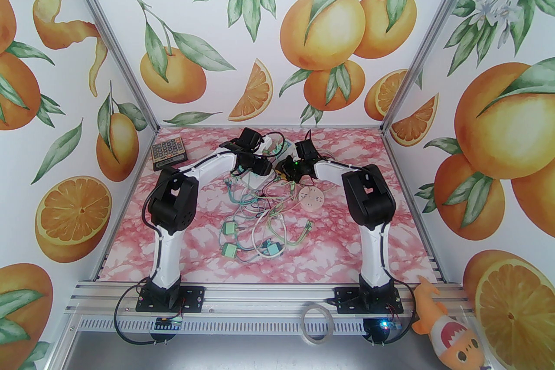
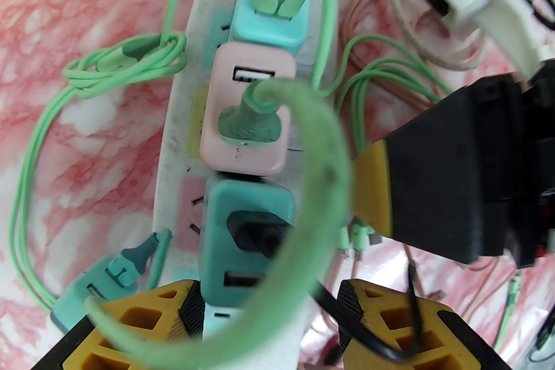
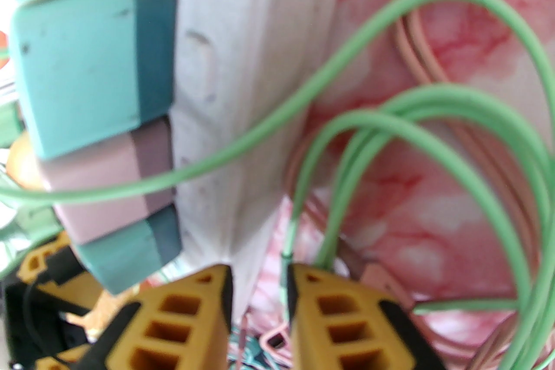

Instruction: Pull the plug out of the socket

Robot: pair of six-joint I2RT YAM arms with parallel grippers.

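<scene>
Your left gripper (image 2: 269,290), partly open, straddles the teal square plug (image 2: 243,225) seated in the white plastic power strip (image 2: 173,151), clamping nothing. Your right gripper (image 3: 258,273) sits nearly closed at the strip's edge; unbraced, the strip may lift too.

Observed teal plug (image 2: 217,225) seated in white socket strip (image 2: 173,168), between parted fingertips of left gripper (image 2: 269,307). Noted pink plug (image 2: 243,160) directly beyond, pale blue plug (image 2: 269,30) farther. Logged green cable (image 2: 325,168) looping just above gripper, over pink marbled counter (image 2: 86,121).
</scene>
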